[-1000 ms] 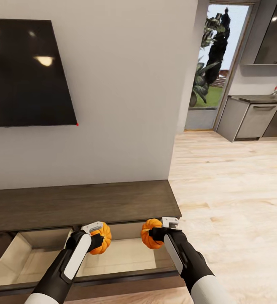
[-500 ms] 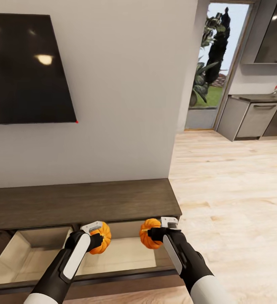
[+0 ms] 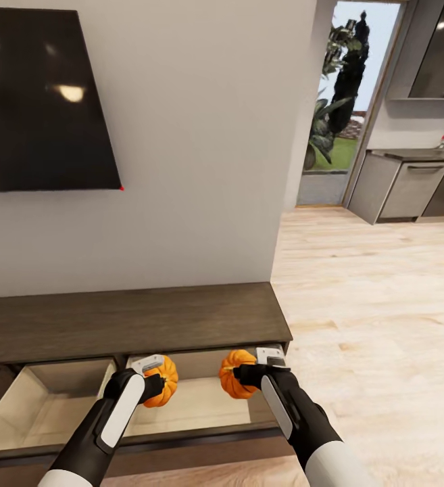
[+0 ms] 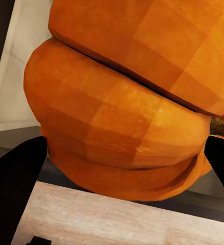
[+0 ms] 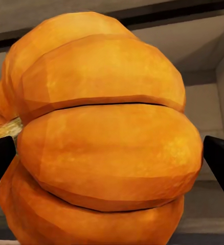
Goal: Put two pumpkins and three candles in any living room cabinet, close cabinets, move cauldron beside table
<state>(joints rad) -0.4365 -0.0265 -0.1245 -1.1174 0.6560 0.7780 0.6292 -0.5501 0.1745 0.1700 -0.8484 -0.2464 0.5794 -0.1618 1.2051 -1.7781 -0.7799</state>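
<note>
A large black television is hanging on the pale wall at the far left. Below it, a long, low dark-brown cabinet is running along the wall, and two of its drawers are standing pulled out toward the robot, showing pale beige insides. The left drawer is sitting open at the near left; the right drawer is sitting open beside it.

The left gripper is reaching over the near left part of the right drawer and is clenching a bright orange pumpkin, which is hanging above the drawer floor. In the left wrist view that pumpkin is bulging between the two dark fingers.

To its right, the right gripper is grasping the second pumpkin, holding it above the right part of the same drawer, near the cabinet's right end. In the right wrist view this pumpkin is sitting squeezed between the dark fingertips, with the drawer's pale inside behind it. The two pumpkins are hanging apart from each other.

Farther right, light wooden floor is stretching away toward a glass doorway with greenery outside and grey kitchen units at the far right.
</note>
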